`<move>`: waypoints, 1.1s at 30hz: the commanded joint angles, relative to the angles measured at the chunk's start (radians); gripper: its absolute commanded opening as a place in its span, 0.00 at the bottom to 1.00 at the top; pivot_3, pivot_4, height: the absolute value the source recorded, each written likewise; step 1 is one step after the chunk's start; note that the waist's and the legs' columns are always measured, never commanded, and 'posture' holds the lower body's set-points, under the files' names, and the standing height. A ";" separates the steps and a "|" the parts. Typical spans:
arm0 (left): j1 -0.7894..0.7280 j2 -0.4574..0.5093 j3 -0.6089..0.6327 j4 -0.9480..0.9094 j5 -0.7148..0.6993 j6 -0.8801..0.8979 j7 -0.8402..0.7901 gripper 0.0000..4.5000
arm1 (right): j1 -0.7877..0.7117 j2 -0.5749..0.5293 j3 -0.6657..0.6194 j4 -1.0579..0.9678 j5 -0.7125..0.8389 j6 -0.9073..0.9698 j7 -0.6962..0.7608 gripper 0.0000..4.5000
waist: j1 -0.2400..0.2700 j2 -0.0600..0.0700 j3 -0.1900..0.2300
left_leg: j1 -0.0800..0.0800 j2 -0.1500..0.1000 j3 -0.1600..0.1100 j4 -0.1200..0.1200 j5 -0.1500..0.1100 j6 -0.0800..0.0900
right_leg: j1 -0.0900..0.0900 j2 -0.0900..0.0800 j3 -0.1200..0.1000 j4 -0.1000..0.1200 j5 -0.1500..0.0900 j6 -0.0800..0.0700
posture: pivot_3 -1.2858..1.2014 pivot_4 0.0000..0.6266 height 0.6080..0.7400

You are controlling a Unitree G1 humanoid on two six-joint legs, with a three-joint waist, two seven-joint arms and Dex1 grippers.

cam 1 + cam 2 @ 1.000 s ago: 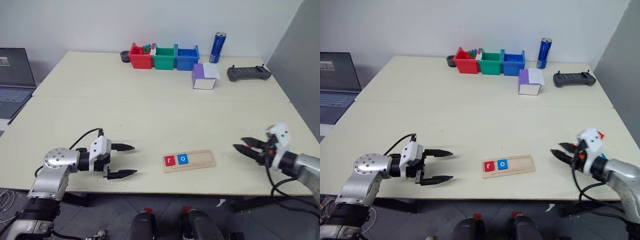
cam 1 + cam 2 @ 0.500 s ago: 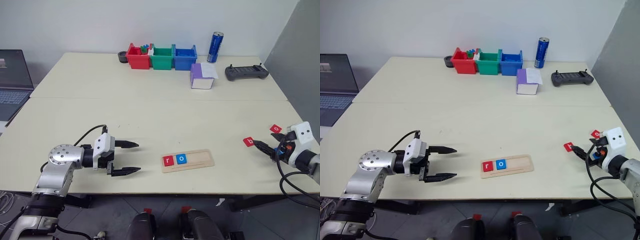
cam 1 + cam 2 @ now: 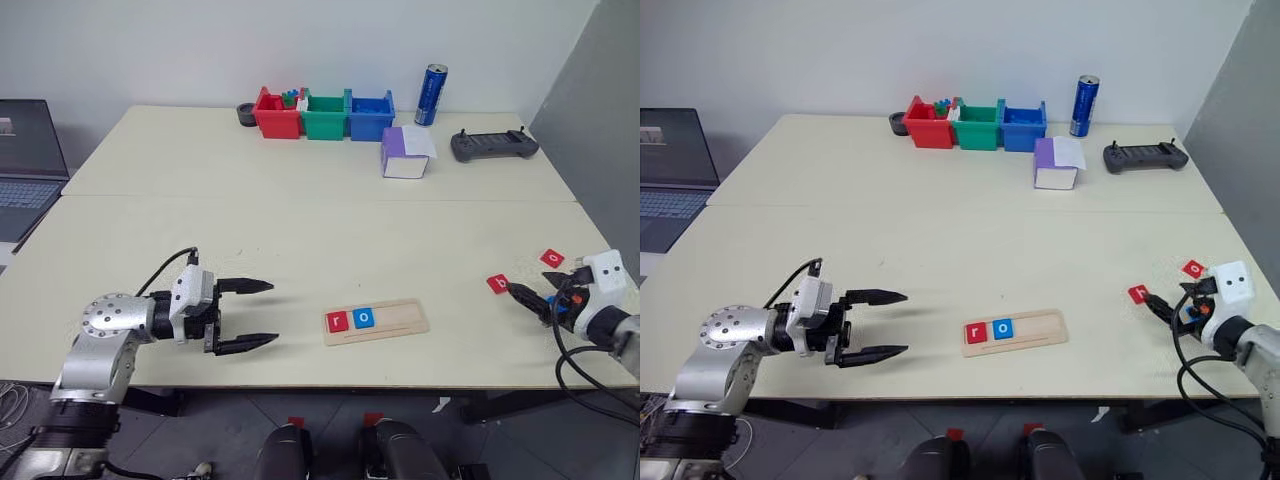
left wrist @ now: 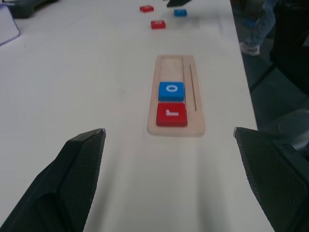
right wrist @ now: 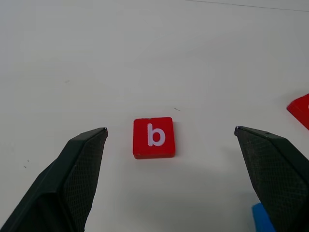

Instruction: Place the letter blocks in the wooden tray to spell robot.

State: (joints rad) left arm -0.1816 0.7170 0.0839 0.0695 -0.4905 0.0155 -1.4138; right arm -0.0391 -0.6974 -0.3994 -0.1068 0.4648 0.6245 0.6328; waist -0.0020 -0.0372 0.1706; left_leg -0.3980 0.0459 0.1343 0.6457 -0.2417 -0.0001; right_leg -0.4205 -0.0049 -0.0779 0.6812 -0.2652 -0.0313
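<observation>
The wooden tray (image 3: pixel 400 318) lies near the table's front edge. At its left end it holds two letter blocks, a red r (image 3: pixel 339 321) and beside it a blue o (image 3: pixel 364 318). A red b block (image 5: pixel 153 137) lies flat on the table at the right, just ahead of my open right gripper (image 3: pixel 532 284) and in line with the gap between its fingers, untouched. Another red block (image 3: pixel 552 257) lies farther back, and a blue block (image 5: pixel 263 217) sits by one right finger. Left of the tray my left gripper (image 3: pixel 272 313) stands open and empty, pointing at the tray.
Red (image 3: pixel 278 113), green (image 3: pixel 325 114) and blue (image 3: pixel 370 115) bins stand at the back with a blue can (image 3: pixel 431 81). A purple-and-white box (image 3: pixel 404 153) and a black controller (image 3: pixel 494 146) are nearby. A laptop (image 3: pixel 30 150) sits far left. The table's right edge is close to my right gripper.
My right gripper has swung out to the right and opened wider, uncovering the red blocks on the table. The left gripper has risen slightly and stays open.
</observation>
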 commanded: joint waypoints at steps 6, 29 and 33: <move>0.049 -0.029 0.043 0.031 -0.048 -0.063 -0.050 1.00 | -0.018 0.017 0.009 -0.024 0.002 -0.023 -0.005 1.00 | -0.001 0.000 0.000 | 0.000 0.000 0.000 0.000 0.000 0.000 | 0.000 0.000 0.000 0.000 0.000 0.000 | 0.52 0.24 1.00; 0.023 -0.012 0.021 0.346 -0.065 -0.388 -0.201 1.00 | -0.023 0.091 0.066 0.009 -0.055 -0.098 -0.041 1.00 | -0.001 0.000 0.000 | 0.000 0.000 0.000 0.000 0.000 0.000 | 0.000 0.000 0.000 0.000 0.000 0.000 | 0.52 0.24 1.00; 0.007 -0.004 0.004 0.361 -0.080 -0.397 -0.201 1.00 | -0.034 0.101 0.074 0.037 -0.064 -0.115 -0.047 1.00 | -0.001 0.000 0.000 | 0.000 0.000 0.000 0.000 0.000 0.000 | 0.000 0.000 0.000 0.000 0.000 0.000 | 0.52 0.24 1.00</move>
State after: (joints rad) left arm -0.1654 0.6997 0.0898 0.4341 -0.5452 -0.3635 -1.6068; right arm -0.0604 -0.5962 -0.3219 -0.0626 0.4059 0.5375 0.5882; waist -0.0033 -0.0368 0.1703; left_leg -0.3979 0.0461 0.1346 0.6454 -0.2418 0.0001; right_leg -0.4208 -0.0048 -0.0780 0.6811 -0.2652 -0.0313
